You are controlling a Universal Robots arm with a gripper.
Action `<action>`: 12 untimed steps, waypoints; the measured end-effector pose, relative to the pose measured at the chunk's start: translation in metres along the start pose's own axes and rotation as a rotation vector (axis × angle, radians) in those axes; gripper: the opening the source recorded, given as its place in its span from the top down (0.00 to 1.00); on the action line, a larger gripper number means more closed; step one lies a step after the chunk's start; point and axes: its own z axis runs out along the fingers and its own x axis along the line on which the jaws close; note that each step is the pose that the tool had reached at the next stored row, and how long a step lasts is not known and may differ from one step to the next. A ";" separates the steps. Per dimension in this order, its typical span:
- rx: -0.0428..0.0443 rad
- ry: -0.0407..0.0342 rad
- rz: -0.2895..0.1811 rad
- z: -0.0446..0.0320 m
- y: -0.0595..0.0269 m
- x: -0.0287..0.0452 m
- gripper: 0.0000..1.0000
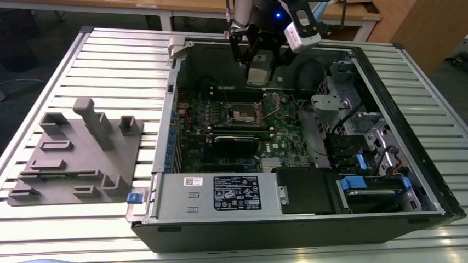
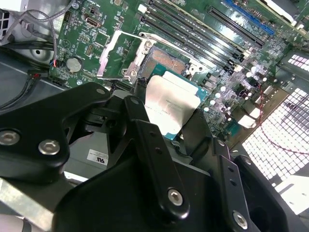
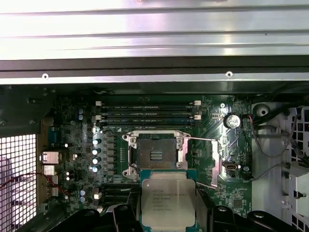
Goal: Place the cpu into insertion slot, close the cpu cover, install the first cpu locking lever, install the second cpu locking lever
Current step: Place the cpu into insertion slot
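Observation:
My gripper (image 1: 257, 64) hangs over the far end of the open computer case, shut on the cpu (image 1: 257, 75), a flat silver-topped chip on a green base. Both wrist views show the cpu (image 2: 171, 102) (image 3: 168, 197) pinched at its sides between dark fingers (image 2: 141, 118) (image 3: 126, 217). The insertion slot (image 1: 245, 113) (image 3: 155, 155) (image 2: 166, 60) lies open on the green motherboard, below the chip and apart from it, its dark pin field bare. The cpu cover (image 2: 110, 52) (image 3: 216, 166) is swung up beside the slot. A thin lever wire (image 3: 203, 139) stands raised along the slot.
The case walls (image 1: 175, 109) enclose the board. A power supply (image 1: 219, 193) sits at the near end, drive bays and cables (image 1: 358, 131) on the exterior view's right. Memory slots (image 3: 147, 113) run beside the socket. A grey fixture block (image 1: 76, 153) rests on the slatted table.

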 end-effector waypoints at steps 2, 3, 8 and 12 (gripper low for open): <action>-0.0001 -0.0001 0.000 0.0003 0.0000 0.0000 0.46; -0.0004 -0.0002 0.000 0.0008 0.0000 0.0000 0.46; 0.0000 0.0000 0.000 0.0042 -0.0001 -0.0001 0.46; 0.0000 0.0000 0.000 0.0072 -0.0002 -0.0001 0.46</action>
